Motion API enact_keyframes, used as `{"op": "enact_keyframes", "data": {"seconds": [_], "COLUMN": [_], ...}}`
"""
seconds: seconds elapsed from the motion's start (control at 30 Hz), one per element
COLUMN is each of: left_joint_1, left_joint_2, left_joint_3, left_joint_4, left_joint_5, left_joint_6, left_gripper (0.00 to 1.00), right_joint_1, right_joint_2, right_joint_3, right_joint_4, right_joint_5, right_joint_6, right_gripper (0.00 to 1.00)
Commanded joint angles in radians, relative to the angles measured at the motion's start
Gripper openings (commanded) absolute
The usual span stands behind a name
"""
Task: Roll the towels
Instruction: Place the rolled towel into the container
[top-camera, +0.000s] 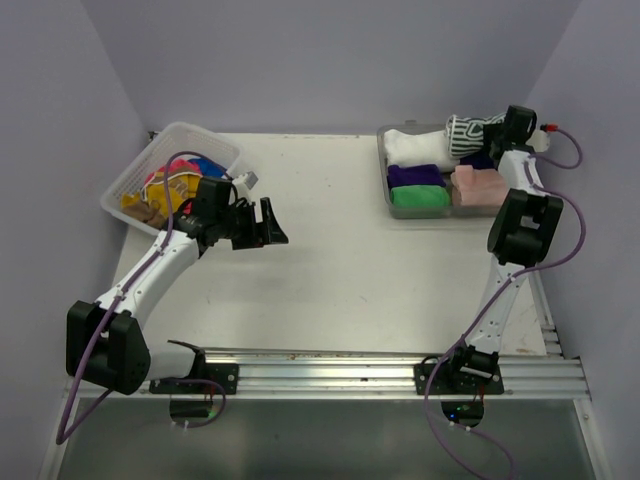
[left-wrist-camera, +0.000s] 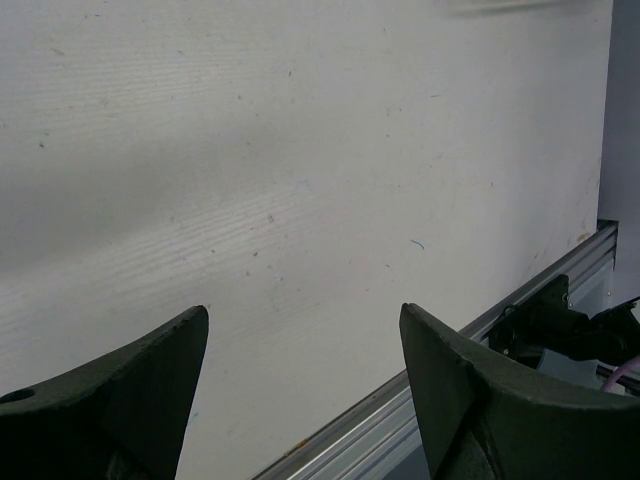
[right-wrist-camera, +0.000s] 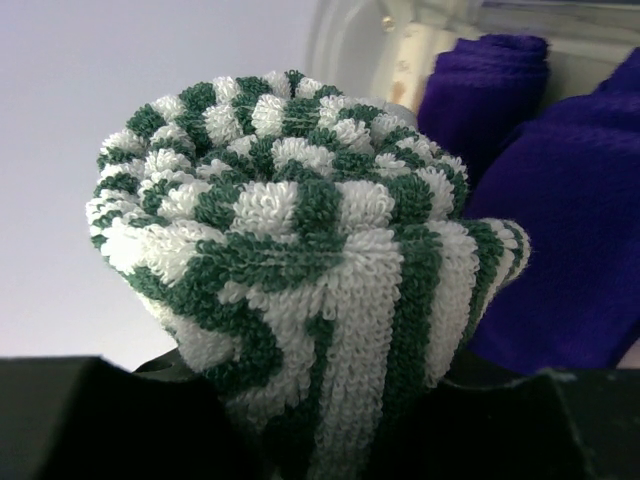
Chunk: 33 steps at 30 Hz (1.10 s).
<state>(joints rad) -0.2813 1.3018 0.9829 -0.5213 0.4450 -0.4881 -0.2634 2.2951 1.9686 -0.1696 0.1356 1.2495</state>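
Right pincer (top-camera: 486, 135), upper right of the top view: pinching the striped towel (right-wrist-camera: 300, 230), which is rolled into a spiral. The roll sticks out from the jaws toward the left of the frame, above the far end of the grey tray (top-camera: 383, 165). It hangs to the right of the white roll (top-camera: 415, 147) and does not seem to rest on anything. The tray also holds a purple roll (top-camera: 415, 176), a green roll (top-camera: 418, 197) and a pink towel (top-camera: 480, 187), and little bare floor shows. Risk one, as a judgement: the wrist view shows the outer flap at the lower right of the spiral standing slightly away from the body, so a release from this height may let the roll spring open. Risk two: the free slot looks tight, so the roll may land on top of the white roll, or tip against the far rim and fall outside the tray. Risk three: terry loops may snag on the pads as they part and drag the roll out of place. Left pincer (top-camera: 268, 222), left of centre: jaws spread wide, holding nothing, above bare tabletop (top-camera: 330, 250). The unrolled towels (top-camera: 165, 190) lie behind it in the white basket (top-camera: 215, 140), upper left.
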Motion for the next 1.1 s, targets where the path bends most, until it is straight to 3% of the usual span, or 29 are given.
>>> {"op": "enact_keyframes", "data": {"seconds": [0.0,0.63,0.67,0.77,0.8,0.9,1.07], "left_joint_1": [0.010,0.010,0.010,0.010,0.010,0.010,0.010], "left_joint_2": [-0.016,-0.013,-0.013,-0.015,-0.015,-0.018,-0.021], "left_joint_3": [-0.009,-0.007,-0.007,-0.006,-0.006,-0.004,-0.010], "left_joint_4": [0.020,0.030,0.027,0.026,0.027,0.027,0.029], "left_joint_5": [0.018,0.026,0.026,0.027,0.027,0.032,0.035], "left_joint_6": [-0.015,-0.027,-0.026,-0.024,-0.024,-0.023,-0.018], "left_gripper": [0.80,0.80,0.80,0.80,0.80,0.80,0.80], "right_joint_1": [-0.016,-0.039,-0.039,-0.040,-0.039,-0.040,-0.042], "right_joint_2": [0.020,0.104,0.104,0.075,0.063,0.011,-0.081], "right_joint_3": [0.033,0.128,0.125,0.093,0.055,-0.002,-0.091], "right_joint_4": [0.027,-0.142,-0.148,-0.145,-0.136,-0.114,-0.099], "right_joint_5": [0.002,-0.001,-0.007,-0.028,-0.030,-0.050,-0.077], "right_joint_6": [0.010,-0.090,-0.093,-0.096,-0.096,-0.097,-0.087], "right_gripper": [0.06,0.10,0.13,0.33,0.44,0.60,0.75]}}
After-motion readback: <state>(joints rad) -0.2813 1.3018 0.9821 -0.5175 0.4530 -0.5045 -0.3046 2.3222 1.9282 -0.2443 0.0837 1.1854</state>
